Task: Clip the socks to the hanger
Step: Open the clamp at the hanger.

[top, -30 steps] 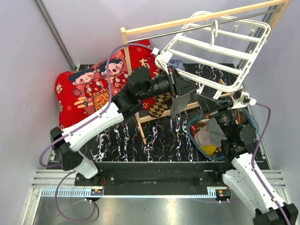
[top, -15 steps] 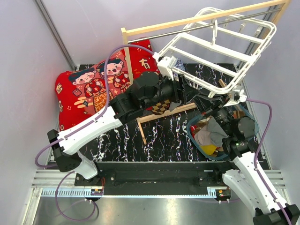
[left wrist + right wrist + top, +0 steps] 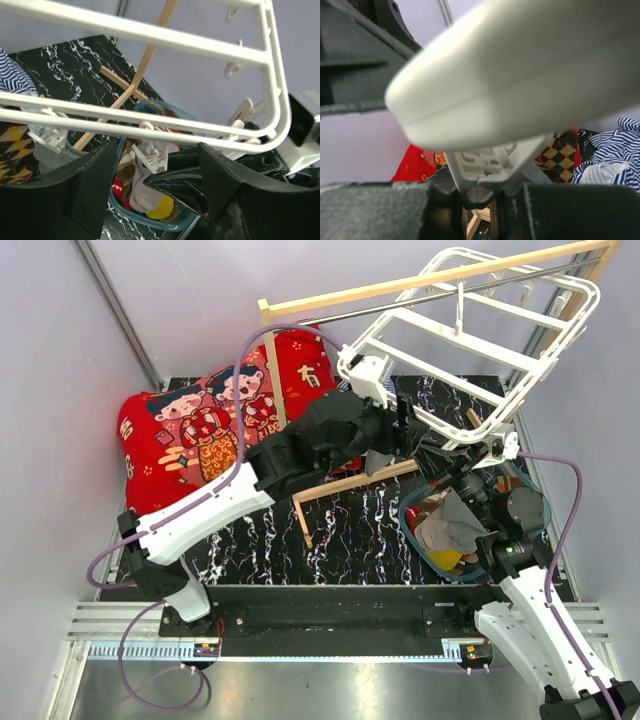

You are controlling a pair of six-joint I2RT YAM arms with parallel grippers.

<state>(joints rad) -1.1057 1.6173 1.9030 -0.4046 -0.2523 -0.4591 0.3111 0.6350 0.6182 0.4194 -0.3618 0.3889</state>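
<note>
The white hanger (image 3: 470,350) hangs tilted from the wooden pole at the upper right. In the left wrist view its bars (image 3: 150,122) cross above my left gripper (image 3: 157,150), which is open with an empty white clip (image 3: 152,156) dangling between its fingers. Left of it, another clip (image 3: 50,137) pinches a grey sock (image 3: 57,159). A checkered sock (image 3: 12,145) hangs further left. My right gripper (image 3: 492,197) is shut on a clip peg (image 3: 490,172) under the hanger's near rim (image 3: 520,75). More socks (image 3: 450,525) lie in the basket.
A teal basket (image 3: 415,540) stands at the right, under the hanger. The wooden rack's pole (image 3: 400,285) and its foot bars (image 3: 355,483) cross the middle. A red cushion (image 3: 190,425) lies at the left. Blue-striped cloth (image 3: 610,150) hangs beside the checkered sock (image 3: 565,157).
My left gripper has opened and let go. The hanger has swung up and right. The right gripper stays on its clip.
</note>
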